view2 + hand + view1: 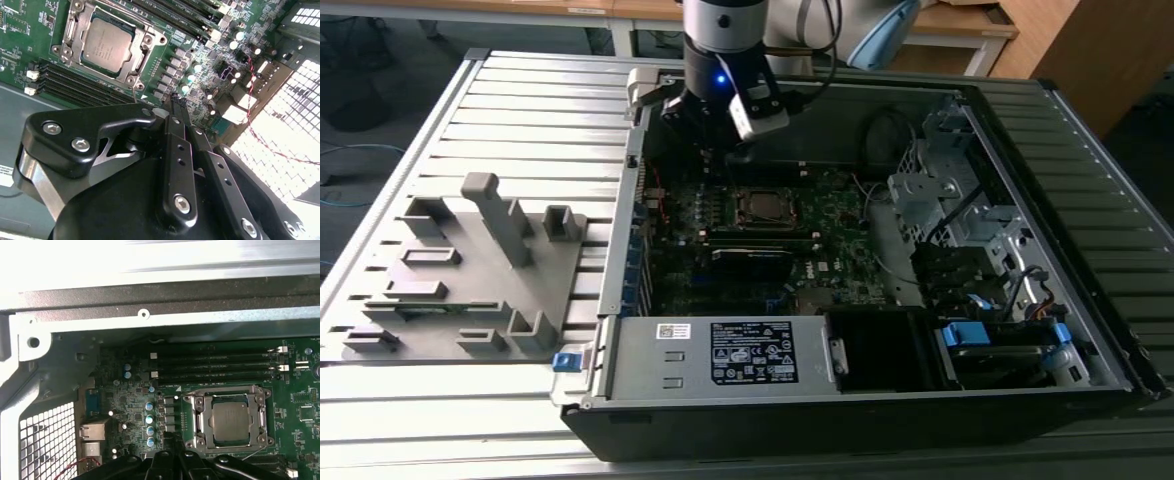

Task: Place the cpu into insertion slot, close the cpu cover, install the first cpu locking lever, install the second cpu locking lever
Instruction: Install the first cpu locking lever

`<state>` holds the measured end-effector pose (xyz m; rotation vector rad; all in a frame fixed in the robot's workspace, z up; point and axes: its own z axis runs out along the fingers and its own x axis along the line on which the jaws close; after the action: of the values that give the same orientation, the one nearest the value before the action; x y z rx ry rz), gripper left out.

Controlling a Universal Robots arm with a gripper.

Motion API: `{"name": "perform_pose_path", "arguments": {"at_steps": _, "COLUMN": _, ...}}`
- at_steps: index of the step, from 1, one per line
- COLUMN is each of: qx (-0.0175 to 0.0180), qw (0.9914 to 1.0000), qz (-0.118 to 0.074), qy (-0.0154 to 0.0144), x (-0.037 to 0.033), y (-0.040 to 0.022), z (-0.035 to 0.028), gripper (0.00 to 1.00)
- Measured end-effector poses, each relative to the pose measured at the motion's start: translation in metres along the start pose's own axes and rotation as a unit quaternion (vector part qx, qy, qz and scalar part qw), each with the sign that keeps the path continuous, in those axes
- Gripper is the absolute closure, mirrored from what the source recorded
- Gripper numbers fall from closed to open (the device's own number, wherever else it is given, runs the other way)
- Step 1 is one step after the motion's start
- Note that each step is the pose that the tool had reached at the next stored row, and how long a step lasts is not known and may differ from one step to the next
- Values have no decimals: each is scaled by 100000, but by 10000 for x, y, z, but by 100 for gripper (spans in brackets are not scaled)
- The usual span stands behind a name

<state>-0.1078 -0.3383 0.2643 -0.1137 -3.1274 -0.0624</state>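
Note:
The cpu (107,42), a dull silver square, lies flat in the insertion slot (739,194) on the green motherboard; it also shows in the exterior view as the cpu (763,207) and in the first wrist view as the cpu (231,420). The cpu cover (197,415), a silvery frame, lies down around the chip, shown also as the cpu cover (70,35). A thin wire lever (252,451) juts out at one socket edge. My gripper (175,102) hangs above the board beside the socket, toward the case's far wall, black fingers (176,150) shut with nothing between them. It appears too as the gripper (736,150).
Long black memory slots (215,365) run alongside the socket. The open computer case (1067,330) has a power supply (720,355) at the near side and drive cages (947,200) at the exterior view's right. A grey fixture block (480,260) stands on the slatted table at the left.

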Motion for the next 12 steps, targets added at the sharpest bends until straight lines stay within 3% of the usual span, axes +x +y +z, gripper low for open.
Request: {"name": "perform_pose_path", "arguments": {"at_steps": 12, "qx": 1, "qw": 100000, "qz": 0, "qy": -1, "x": 11, "y": 16, "z": 18, "gripper": 89}}
